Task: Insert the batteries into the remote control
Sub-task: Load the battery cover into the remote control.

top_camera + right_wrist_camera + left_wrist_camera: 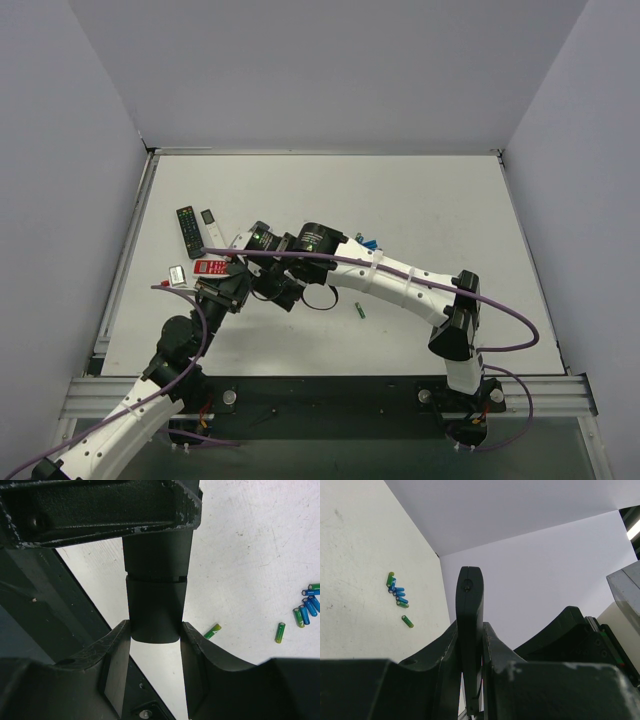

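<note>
Left tool (470,645) clamped on remote control (469,595), edge-on. Right tool (155,632) grips its end; batteries (305,610) lie off to its right.

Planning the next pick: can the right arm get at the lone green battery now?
Probably not yet. The battery lies unobstructed on the table, but the right gripper is clamped on the black remote, which the left gripper also holds.

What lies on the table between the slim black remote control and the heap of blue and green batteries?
A green cylinder battery and a second green battery lie there, apart, on the white table; the right wrist view shows it.
</note>
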